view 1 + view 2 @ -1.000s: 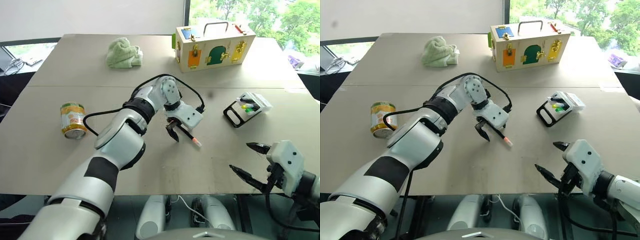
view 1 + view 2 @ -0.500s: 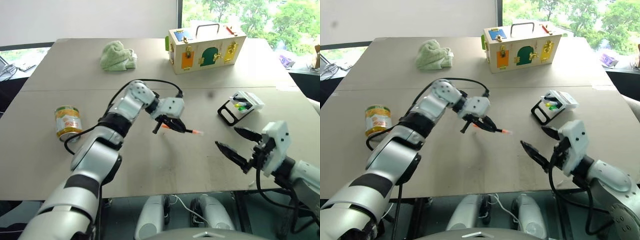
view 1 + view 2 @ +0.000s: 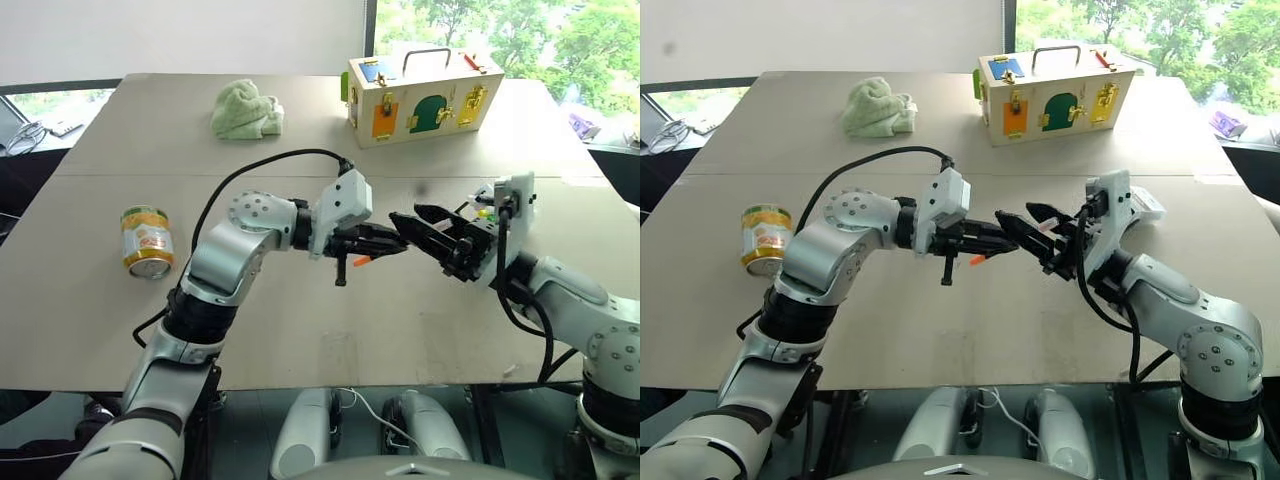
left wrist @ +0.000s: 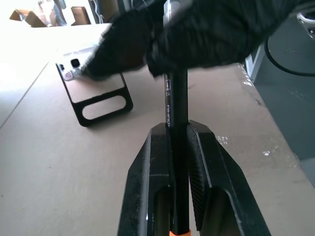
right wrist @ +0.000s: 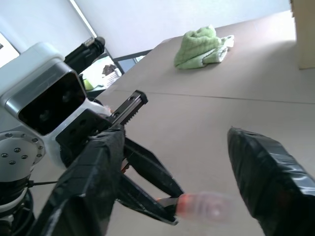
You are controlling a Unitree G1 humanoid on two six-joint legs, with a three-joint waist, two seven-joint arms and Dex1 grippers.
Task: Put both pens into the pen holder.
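A broad tan table (image 3: 90, 300) is seen from above, with windows and trees behind it. Above its middle, the left gripper (image 3: 385, 243) is clamped tight on a black-barrelled pen (image 4: 174, 118) with an orange cap and pale pink end — held level, tip toward the right gripper (image 3: 428, 228). The right gripper's fingers (image 5: 268, 177) are parted on either side of the pink tip, not closed on it. The pen holder (image 4: 96, 91) is set on the table just behind the right gripper. A green cloth (image 3: 246, 108), a tin can (image 3: 146, 240) and a wooden latch box (image 3: 425, 92) are placed further off.
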